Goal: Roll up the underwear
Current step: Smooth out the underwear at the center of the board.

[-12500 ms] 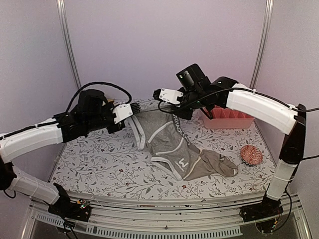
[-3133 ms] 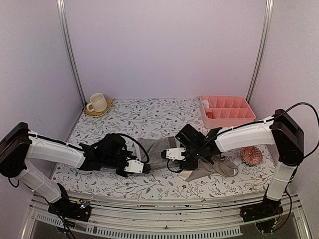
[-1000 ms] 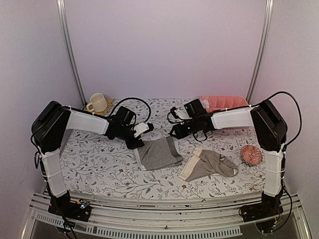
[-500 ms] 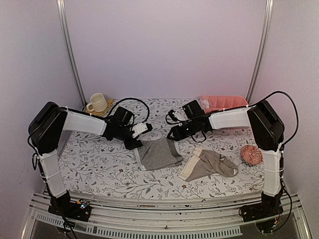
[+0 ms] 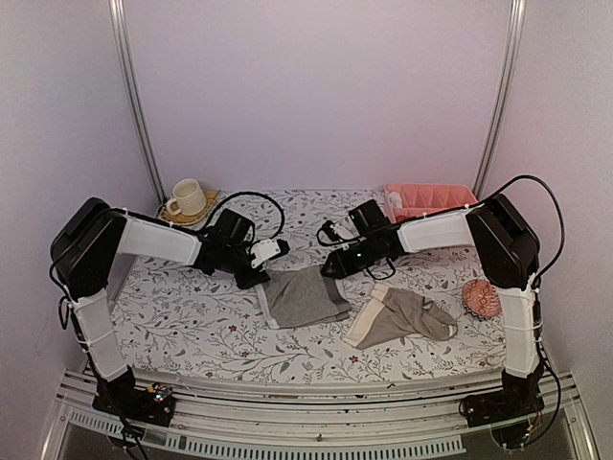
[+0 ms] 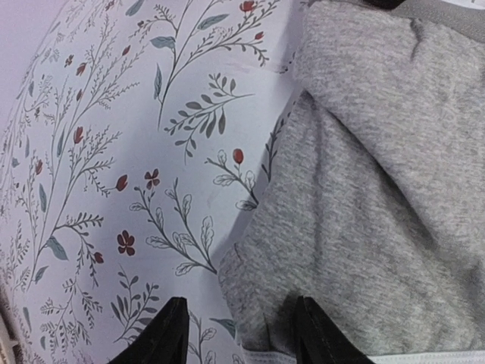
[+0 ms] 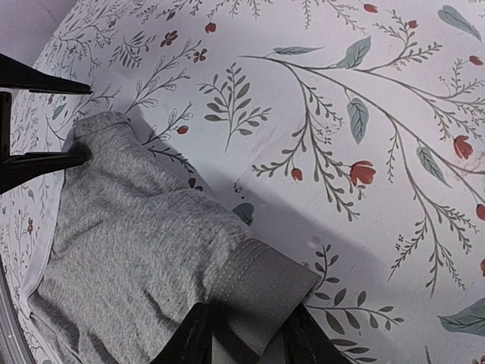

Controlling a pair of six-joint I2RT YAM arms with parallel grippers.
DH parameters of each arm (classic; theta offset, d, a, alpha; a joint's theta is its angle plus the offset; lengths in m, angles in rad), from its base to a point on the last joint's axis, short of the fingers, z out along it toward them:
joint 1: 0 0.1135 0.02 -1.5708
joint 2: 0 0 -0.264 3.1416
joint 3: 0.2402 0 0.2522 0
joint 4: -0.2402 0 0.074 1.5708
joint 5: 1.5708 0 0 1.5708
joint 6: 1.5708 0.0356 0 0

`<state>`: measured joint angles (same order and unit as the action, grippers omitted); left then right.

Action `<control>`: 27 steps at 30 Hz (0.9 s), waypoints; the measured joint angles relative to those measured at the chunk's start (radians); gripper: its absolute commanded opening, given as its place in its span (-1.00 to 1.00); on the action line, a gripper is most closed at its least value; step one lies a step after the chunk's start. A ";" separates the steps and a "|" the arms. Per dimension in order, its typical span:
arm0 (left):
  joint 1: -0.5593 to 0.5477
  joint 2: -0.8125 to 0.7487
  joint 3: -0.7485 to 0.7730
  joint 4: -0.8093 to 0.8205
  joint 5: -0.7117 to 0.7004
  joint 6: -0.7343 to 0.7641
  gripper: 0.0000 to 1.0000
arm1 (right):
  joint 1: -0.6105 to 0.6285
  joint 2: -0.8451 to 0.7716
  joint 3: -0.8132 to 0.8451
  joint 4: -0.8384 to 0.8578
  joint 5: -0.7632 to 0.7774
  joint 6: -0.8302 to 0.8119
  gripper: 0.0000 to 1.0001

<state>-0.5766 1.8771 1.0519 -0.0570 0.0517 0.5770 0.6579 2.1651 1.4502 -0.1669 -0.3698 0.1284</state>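
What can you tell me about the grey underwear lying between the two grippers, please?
The grey underwear is soft, heathered knit with white edging along one side and a darker grey band at one end. It lies folded into a flat, roughly rectangular pad on the flowered table, apart from the taupe pair. The left gripper straddles one far corner with parted fingers; the right gripper straddles the band's corner.
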 measured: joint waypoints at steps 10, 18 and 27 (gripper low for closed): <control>0.000 0.001 -0.051 0.059 -0.043 0.026 -0.20 | -0.042 0.000 0.000 0.072 -0.145 0.068 -0.45; 0.000 0.002 -0.064 0.093 -0.060 0.036 -0.27 | -0.052 0.016 0.000 0.122 -0.229 0.102 -0.54; 0.000 0.002 -0.082 0.119 -0.063 0.037 -0.28 | -0.053 0.050 0.000 0.122 -0.253 0.121 -0.60</control>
<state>-0.5766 1.8790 0.9703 0.0616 -0.0116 0.6144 0.6052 2.2147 1.4502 -0.0444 -0.6231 0.2493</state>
